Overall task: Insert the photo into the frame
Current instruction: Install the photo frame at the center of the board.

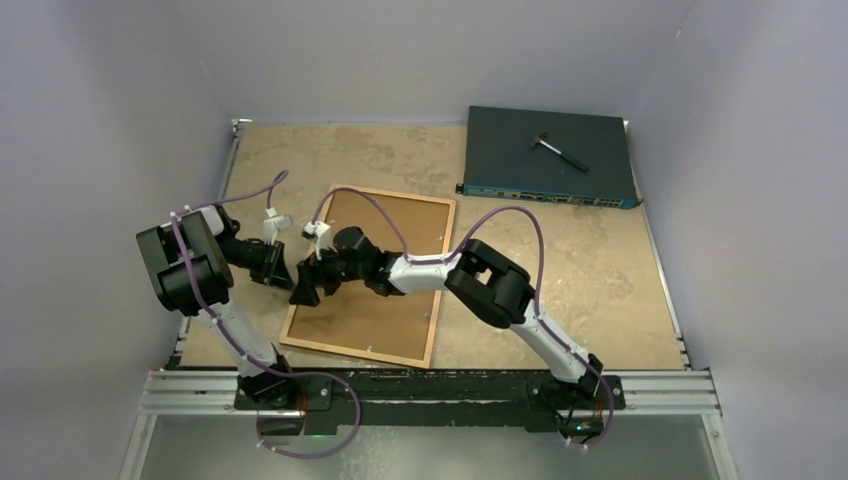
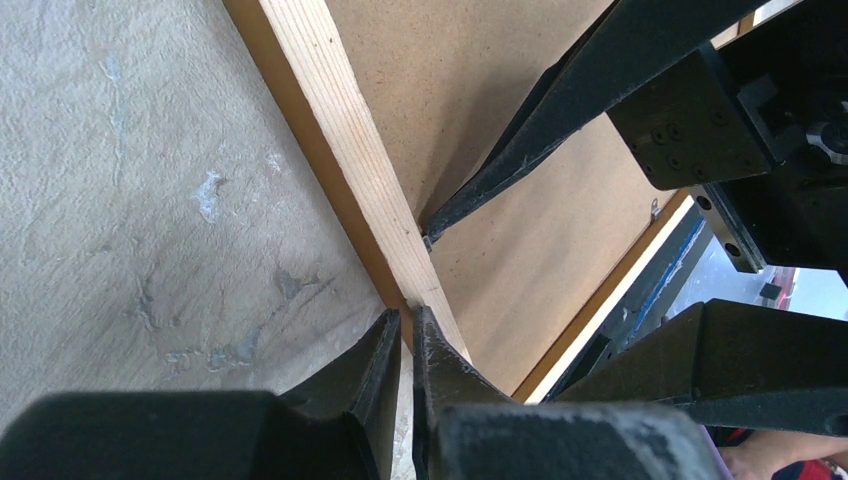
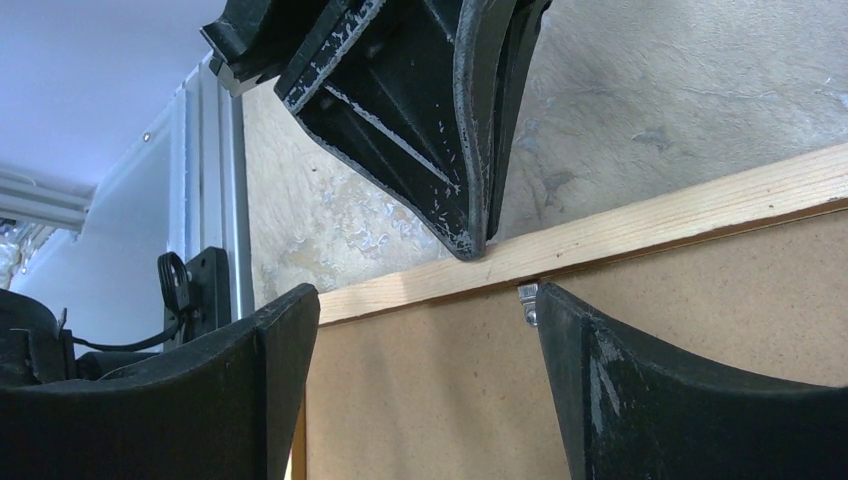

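Touching the frame (image 2: 330,110) rail, the left hand (image 2: 407,315), closed and empty; right hand (image 3: 425,295) wide open, empty, just inside.

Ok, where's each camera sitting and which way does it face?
Top external: above, behind both arms, which show fully, looking down at table and frame.
Left wrist: left arm, facing the frame's rail past the shut left pincer.
Right wrist: right arm, facing the backing board past the open right pincer.
Shared: both wrist views show the left pincer at the rail.
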You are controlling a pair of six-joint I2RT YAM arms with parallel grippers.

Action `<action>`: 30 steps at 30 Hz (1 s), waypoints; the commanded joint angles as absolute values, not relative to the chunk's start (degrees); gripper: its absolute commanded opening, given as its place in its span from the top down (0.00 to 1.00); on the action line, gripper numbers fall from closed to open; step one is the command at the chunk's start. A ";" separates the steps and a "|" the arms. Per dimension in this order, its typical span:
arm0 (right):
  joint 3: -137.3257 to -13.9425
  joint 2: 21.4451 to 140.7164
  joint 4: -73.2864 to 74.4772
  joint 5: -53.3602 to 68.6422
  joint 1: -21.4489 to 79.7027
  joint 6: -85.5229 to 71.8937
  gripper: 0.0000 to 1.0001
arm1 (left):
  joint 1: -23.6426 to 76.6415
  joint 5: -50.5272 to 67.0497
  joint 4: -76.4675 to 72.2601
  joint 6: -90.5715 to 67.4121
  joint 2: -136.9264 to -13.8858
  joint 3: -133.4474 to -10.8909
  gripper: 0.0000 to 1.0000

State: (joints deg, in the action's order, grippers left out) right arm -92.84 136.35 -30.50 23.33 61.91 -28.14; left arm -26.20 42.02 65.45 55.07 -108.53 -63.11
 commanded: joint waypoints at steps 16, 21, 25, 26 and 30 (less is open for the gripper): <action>-89.36 134.50 -34.67 25.28 56.96 -29.46 0.18 | -25.57 41.75 60.68 58.10 -107.99 -64.19 0.96; -90.64 136.38 -34.37 26.03 58.39 -29.99 0.18 | -25.58 41.74 60.82 58.10 -107.95 -64.16 0.96; -89.90 134.22 -32.89 27.37 58.34 -30.93 0.17 | -25.58 42.68 63.15 58.36 -107.65 -65.56 0.92; -89.10 131.80 -32.52 26.74 57.78 -30.74 0.16 | -25.62 43.17 64.17 58.39 -107.32 -66.47 0.89; -83.30 122.82 -32.12 24.66 53.92 -30.64 0.13 | -25.62 45.51 66.37 56.05 -106.77 -72.72 0.72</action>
State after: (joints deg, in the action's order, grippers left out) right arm -87.39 133.21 -33.19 25.45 57.71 -30.24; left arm -25.98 42.00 65.98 55.72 -108.53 -65.91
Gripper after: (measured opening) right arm 0.859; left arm 0.200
